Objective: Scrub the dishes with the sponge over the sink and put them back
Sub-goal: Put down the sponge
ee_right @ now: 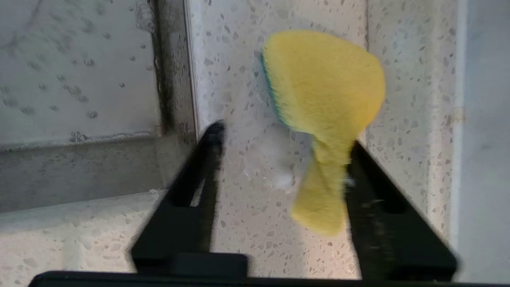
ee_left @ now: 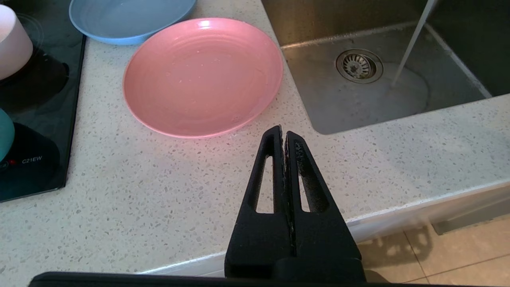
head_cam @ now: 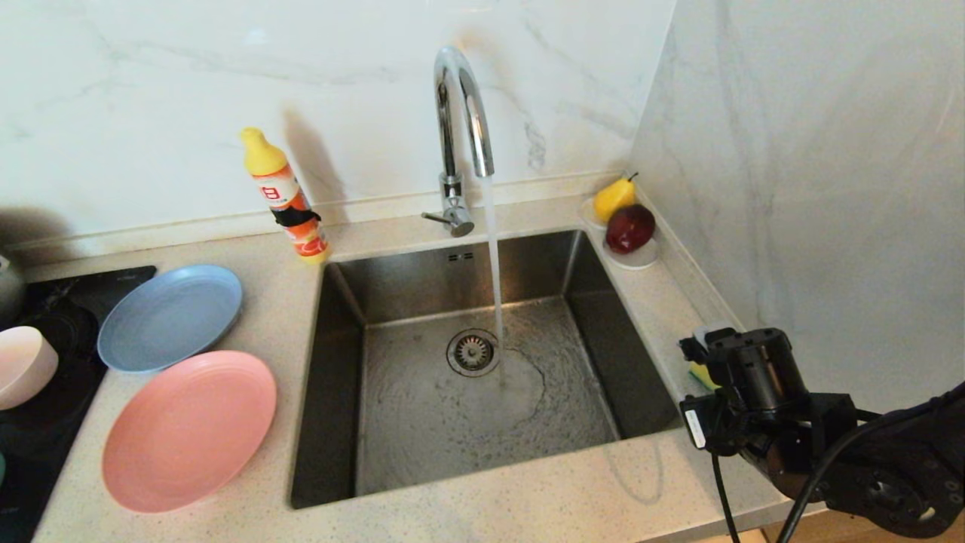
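Observation:
The steel sink [head_cam: 422, 452] has water running from the chrome tap [head_cam: 460, 113] beside the drain [head_cam: 473, 351]. On the counter to its left lie the grey-blue plate [head_cam: 170, 317] and the pink plate [head_cam: 188, 430]. The pale pink bowl [head_cam: 22, 366] and the teal bowl [ee_left: 4, 135] stand on the hob. The yellow sponge [ee_right: 322, 87], green-faced, is over the counter right of the sink and shows as a sliver [head_cam: 703, 375] past the wrist. My right gripper [ee_right: 285, 137] is open. One finger [ee_right: 370, 187] touches the sponge's waist and the other is apart. My left gripper [ee_left: 283, 133] is shut and empty by the pink plate [ee_left: 203, 75].
A yellow-capped soap bottle [head_cam: 290, 200] stands behind the sink's left corner. A white saucer [head_cam: 637, 260] with a pear and a red fruit sits in the back right corner. A black hob [head_cam: 45, 422] lies at far left. A marble wall [head_cam: 829, 188] closes the right side.

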Available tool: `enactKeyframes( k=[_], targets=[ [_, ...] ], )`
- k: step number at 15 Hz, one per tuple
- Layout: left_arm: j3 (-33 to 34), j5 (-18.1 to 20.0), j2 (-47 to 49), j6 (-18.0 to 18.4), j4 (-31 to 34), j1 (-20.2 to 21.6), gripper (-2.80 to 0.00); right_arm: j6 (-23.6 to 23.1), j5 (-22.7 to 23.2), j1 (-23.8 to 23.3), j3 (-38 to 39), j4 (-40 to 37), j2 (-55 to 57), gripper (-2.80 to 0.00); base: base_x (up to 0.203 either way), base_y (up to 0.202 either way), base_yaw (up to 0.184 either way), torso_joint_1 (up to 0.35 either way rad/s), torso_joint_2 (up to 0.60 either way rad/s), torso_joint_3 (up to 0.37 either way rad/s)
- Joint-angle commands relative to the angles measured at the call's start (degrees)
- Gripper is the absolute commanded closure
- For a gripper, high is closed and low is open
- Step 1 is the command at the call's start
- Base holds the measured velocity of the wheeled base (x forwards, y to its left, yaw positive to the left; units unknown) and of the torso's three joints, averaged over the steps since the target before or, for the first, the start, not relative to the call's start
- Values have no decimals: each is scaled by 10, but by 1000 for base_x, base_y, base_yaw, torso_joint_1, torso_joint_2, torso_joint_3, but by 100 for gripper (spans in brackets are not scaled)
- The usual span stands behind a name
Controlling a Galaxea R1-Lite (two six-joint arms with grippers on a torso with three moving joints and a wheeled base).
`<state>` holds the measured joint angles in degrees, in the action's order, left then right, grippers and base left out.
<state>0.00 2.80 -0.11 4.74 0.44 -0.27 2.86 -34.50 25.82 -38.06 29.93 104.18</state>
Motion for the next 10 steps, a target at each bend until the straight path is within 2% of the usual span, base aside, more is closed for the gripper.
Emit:
enactKeyframes(
  k=[1, 5, 10],
  targets=[
    [3, 0, 0, 0, 0, 0, 0, 2, -1, 1, -2, 0, 0, -280, 0, 0, 0, 0, 0, 0],
    [3, 0, 0, 0, 0, 0, 0, 7, 1, 5, -6, 0, 0, -280, 0, 0, 0, 0, 0, 0],
    [3, 0, 0, 0, 0, 0, 0, 36, 2, 5, -18, -4, 1, -280, 0, 0, 0, 0, 0, 0]
  ],
)
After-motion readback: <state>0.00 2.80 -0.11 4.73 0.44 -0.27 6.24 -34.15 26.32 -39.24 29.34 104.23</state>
